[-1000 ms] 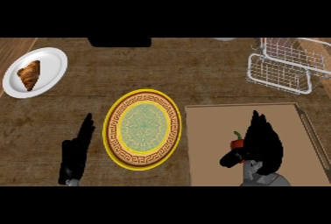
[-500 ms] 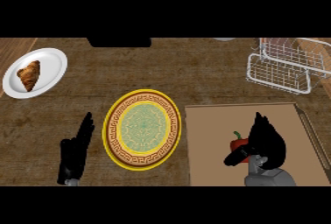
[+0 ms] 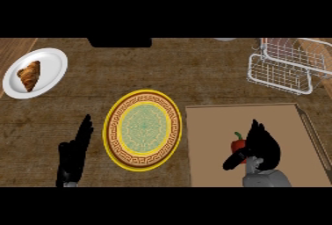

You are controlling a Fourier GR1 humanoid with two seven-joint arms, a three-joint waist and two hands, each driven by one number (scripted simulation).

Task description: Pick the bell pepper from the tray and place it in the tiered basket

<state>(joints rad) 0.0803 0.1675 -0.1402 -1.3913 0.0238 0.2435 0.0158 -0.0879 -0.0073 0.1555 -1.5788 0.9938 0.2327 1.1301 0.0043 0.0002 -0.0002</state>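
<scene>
On tray (image 3: 214,132) | red bell pepper (image 3: 239,144), green stem | right hand (image 3: 262,147) open beside it

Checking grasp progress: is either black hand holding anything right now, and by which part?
The right hand is open beside, not yet holding, the red bell pepper on the brown tray, covering its right side. The left hand holds nothing.
</scene>
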